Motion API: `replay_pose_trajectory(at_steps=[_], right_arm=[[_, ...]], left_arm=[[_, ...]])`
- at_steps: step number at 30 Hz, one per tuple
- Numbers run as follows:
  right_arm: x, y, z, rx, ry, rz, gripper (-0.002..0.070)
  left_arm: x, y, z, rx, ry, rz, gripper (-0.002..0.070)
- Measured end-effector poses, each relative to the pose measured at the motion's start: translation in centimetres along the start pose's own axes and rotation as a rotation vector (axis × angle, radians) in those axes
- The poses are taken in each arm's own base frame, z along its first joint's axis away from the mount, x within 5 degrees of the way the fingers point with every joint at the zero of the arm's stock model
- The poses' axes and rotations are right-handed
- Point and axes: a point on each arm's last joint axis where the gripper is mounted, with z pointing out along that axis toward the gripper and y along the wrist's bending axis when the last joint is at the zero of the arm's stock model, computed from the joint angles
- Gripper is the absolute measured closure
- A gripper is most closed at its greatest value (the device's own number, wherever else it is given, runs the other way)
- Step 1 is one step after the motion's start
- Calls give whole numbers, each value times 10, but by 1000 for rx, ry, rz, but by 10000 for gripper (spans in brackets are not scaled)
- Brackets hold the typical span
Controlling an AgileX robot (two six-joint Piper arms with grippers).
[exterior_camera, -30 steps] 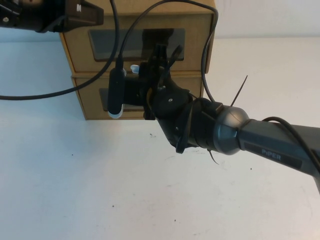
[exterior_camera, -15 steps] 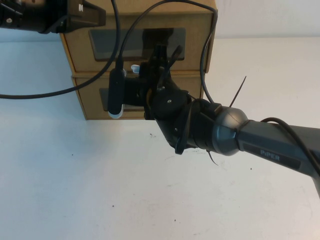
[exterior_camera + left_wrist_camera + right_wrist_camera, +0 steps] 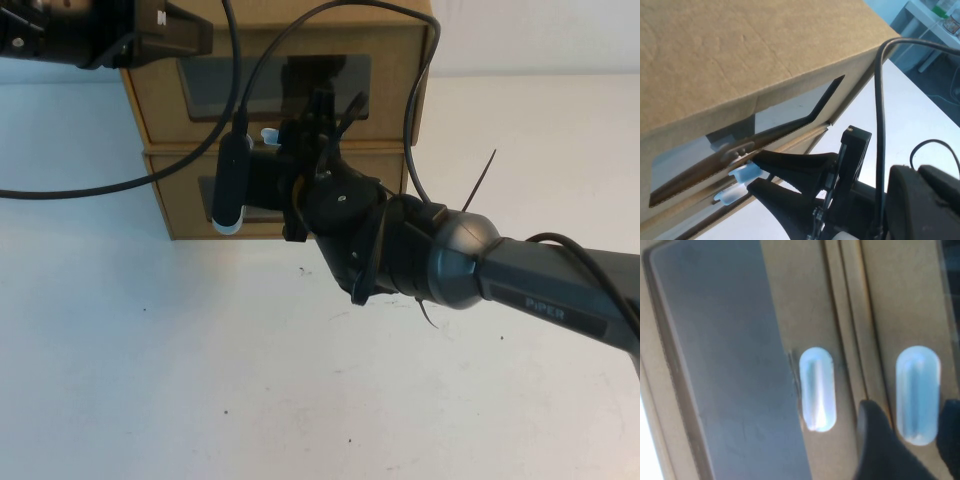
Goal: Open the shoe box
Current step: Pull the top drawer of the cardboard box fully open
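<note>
From the high view, two cardboard containers stand stacked on the worktop (image 3: 150,350): the upper shoe box (image 3: 400,90) on the lower shoe box (image 3: 185,200), both with their fronts flush. The right end effector (image 3: 335,108) is pressed up against those fronts where the boxes meet, with a translucent pull tab (image 3: 268,135) just to its left. The left end effector (image 3: 170,30) hangs over the upper box's far left corner, well apart from the right one; how it stands cannot be told. The dark window (image 3: 215,85) beyond the right end effector does not show what is inside. In the left wrist view, the right end effector (image 3: 752,171) shows its fingers (image 3: 790,162) spread in a narrow V. The pull tab (image 3: 743,172) sits at their tips and a second pull tab (image 3: 729,196) is just beside it. In the right wrist view, the right end effector (image 3: 914,425) has one dark finger on each side of the pull tab (image 3: 918,394). Whether they press it is unclear. The second pull tab (image 3: 816,389) lies across the cardboard seam, next to a grey window.
</note>
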Motion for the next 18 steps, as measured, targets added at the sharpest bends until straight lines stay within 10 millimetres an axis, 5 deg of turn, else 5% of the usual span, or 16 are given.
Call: replay_pose_trajectory(at_steps=[18], right_arm=[[-3,1,0,-19,-27,1,427]], left_arm=[[0,0,0,3,4,2,678]])
